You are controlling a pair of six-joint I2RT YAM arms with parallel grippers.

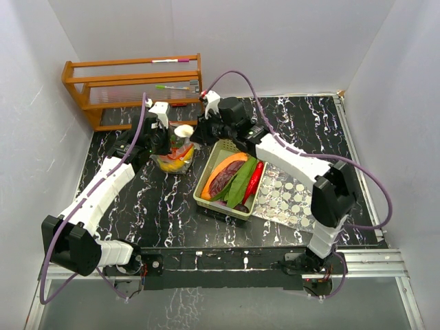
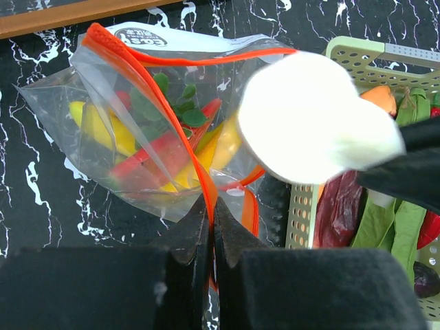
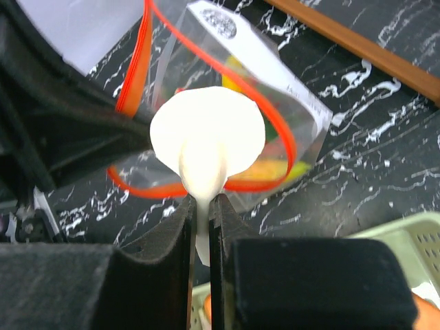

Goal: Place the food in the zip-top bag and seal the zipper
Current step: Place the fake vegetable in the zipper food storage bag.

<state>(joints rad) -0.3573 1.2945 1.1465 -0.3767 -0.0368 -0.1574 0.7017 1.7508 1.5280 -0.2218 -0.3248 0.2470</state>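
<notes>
Clamped in the left gripper (image 2: pixel 211 214): the orange zipper strip (image 2: pixel 103 40) of the zip-top bag (image 2: pixel 75 103), fingers pressed together with only the strip between them, holding the mouth agape. Pinched in the right gripper (image 3: pixel 201 206), fingers tight on the stem: a white mushroom-shaped toy (image 3: pixel 206 130), cap toward the bag, poised right at the open mouth, framed by the loop of the orange rim in the right wrist view; touching the plastic or not, impossible to tell. Inside the clear bag: a yellow banana (image 2: pixel 103 127), a red piece with a green edge, seemingly the watermelon slice (image 2: pixel 161 155), and some green leafy bit (image 2: pixel 175 103). Just to the right of the bag: a pale green slatted basket (image 1: pixel 203 201), loaded with an orange wedge (image 1: pixel 223 167), a purple aubergine (image 1: pixel 221 183), green pods (image 1: pixel 240 184) and a red chilli (image 1: pixel 254 180), packed side by side. Beneath everything, a black marbled table (image 1: pixel 172 220). Beyond the basket on the right, flat on the table, a clear sheet dotted with round discs (image 1: pixel 289 199). At the far left corner, against the wall, a wooden rack (image 1: pixel 130 86).
</notes>
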